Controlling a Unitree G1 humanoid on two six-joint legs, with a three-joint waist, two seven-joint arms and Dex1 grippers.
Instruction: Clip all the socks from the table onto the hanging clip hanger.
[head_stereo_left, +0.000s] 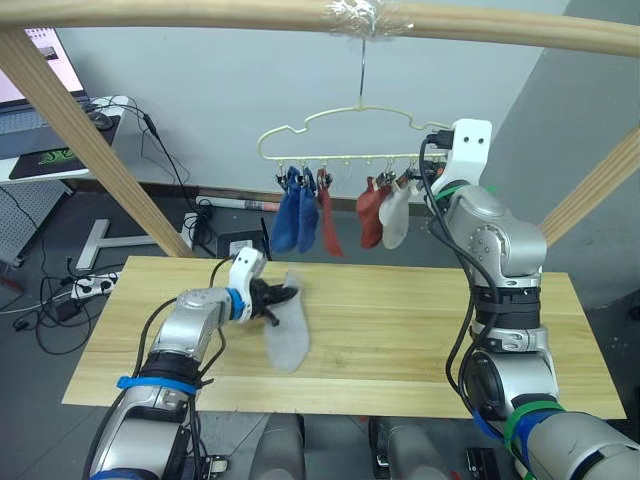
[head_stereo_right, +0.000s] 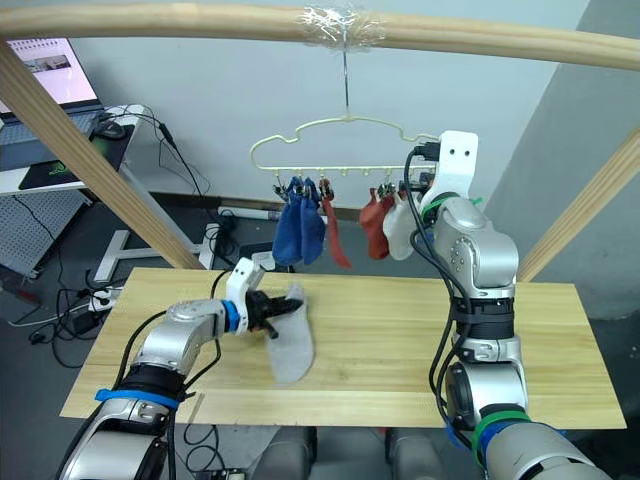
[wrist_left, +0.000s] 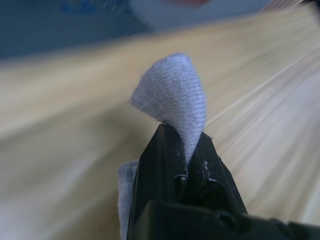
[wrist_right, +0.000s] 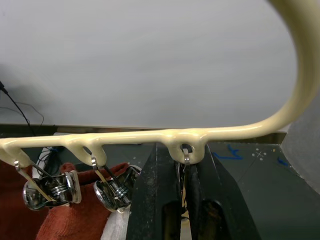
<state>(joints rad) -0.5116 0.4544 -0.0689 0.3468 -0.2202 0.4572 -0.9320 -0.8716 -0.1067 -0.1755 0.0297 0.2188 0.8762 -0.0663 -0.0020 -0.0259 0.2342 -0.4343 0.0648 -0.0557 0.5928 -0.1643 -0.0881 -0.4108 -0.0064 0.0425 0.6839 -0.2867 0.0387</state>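
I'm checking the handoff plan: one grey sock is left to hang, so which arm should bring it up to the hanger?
Left. Its claw is shut on the grey sock above the table. The right claw is at the hanger, closed around the end clip, probably to work it.

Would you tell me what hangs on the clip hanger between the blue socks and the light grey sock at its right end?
Between the blue socks and the hung grey sock, the clip hanger carries two rust-red socks, seen in the left eye view.

The left arm reaches low and forward, its left gripper (head_stereo_left: 283, 300) with both fingers pinched together. The right arm is raised, elbow bent, its right gripper (wrist_right: 185, 172) closed at hanger height.
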